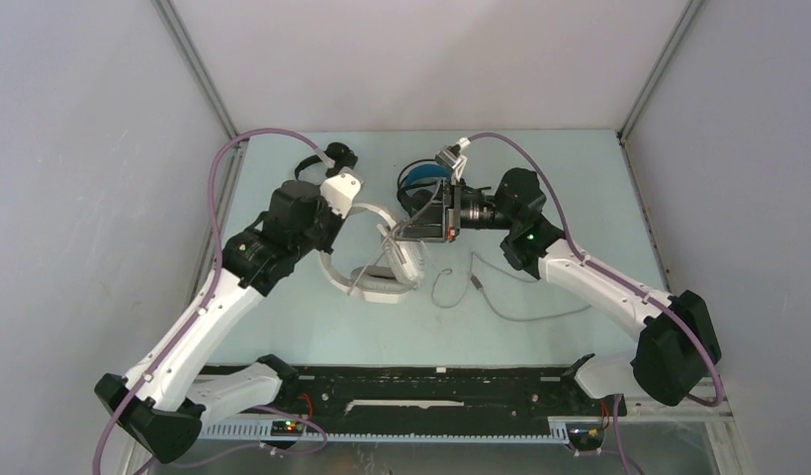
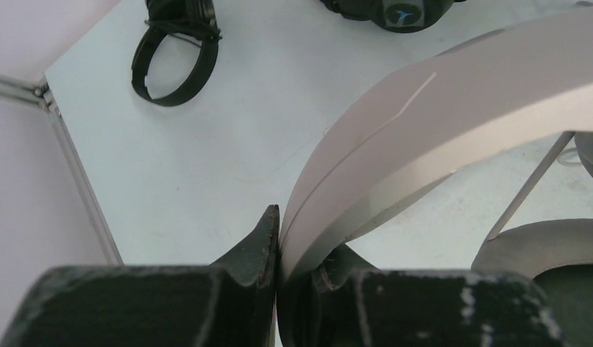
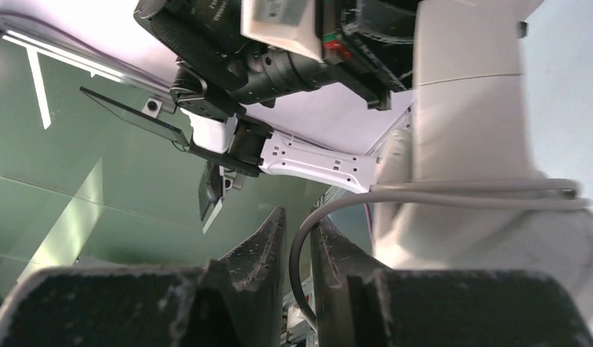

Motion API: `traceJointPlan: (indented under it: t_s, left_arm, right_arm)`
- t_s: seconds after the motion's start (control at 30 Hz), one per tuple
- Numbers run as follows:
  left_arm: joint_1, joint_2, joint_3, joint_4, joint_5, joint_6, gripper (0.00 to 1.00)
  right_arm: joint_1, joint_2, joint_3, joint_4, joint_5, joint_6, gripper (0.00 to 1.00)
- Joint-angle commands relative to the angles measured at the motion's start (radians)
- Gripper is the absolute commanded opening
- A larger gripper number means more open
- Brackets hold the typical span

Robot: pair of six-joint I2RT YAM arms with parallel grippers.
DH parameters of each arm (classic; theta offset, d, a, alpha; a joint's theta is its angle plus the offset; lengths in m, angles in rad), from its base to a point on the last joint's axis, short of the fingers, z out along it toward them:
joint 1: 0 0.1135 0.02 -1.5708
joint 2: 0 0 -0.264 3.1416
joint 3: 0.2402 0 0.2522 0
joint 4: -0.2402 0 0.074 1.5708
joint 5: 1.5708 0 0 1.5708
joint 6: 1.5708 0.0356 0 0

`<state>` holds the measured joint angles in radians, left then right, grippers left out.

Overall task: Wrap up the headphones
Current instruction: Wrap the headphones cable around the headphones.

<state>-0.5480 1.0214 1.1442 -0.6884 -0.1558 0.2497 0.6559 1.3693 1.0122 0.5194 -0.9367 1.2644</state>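
Left arm reaching forward and inward, left gripper with fingers pinched on the band of the large white over-ear headphones, right arm bent inward, wrist turned sideways, right gripper with fingers narrowly apart around a thin grey cable

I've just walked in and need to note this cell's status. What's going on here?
Two robot arms are working on the white headphones. The left gripper is clamped on their headband. The right gripper has their grey cable between its fingers, though I can't tell whether it is pinched. More of that cable trails loose across the table. A small black headset and a blue-banded pair lie farther back.
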Motion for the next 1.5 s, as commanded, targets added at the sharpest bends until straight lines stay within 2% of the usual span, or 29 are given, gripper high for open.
traceJointPlan:
  t_s: [0.0, 0.57, 0.73, 0.83, 1.03, 1.17, 1.47]
  left_arm:
    - [-0.011, 0.014, 0.098, 0.009, -0.073, -0.122, 0.0]
    - [-0.027, 0.065, 0.187, -0.03, -0.296, -0.433, 0.0]
    - [-0.027, 0.066, 0.206, -0.046, -0.35, -0.531, 0.0]
    - [-0.027, 0.062, 0.207, -0.047, -0.363, -0.567, 0.0]
    - [-0.026, 0.024, 0.167, 0.003, -0.352, -0.576, 0.0]
    - [-0.027, 0.013, 0.149, 0.02, -0.346, -0.584, 0.0]
    - [-0.027, 0.018, 0.136, 0.02, -0.323, -0.599, 0.0]
  right_arm:
    - [0.023, 0.0, 0.084, 0.046, 0.012, -0.046, 0.21]
    - [0.052, 0.001, 0.096, -0.07, 0.087, -0.217, 0.2]
    - [0.098, 0.016, 0.171, -0.251, 0.128, -0.387, 0.2]
    - [0.12, 0.019, 0.181, -0.262, 0.162, -0.425, 0.19]
    - [0.167, 0.004, 0.189, -0.273, 0.267, -0.545, 0.12]
    - [0.174, 0.033, 0.209, -0.239, 0.293, -0.538, 0.05]
    - [0.233, 0.112, 0.319, -0.317, 0.311, -0.589, 0.05]
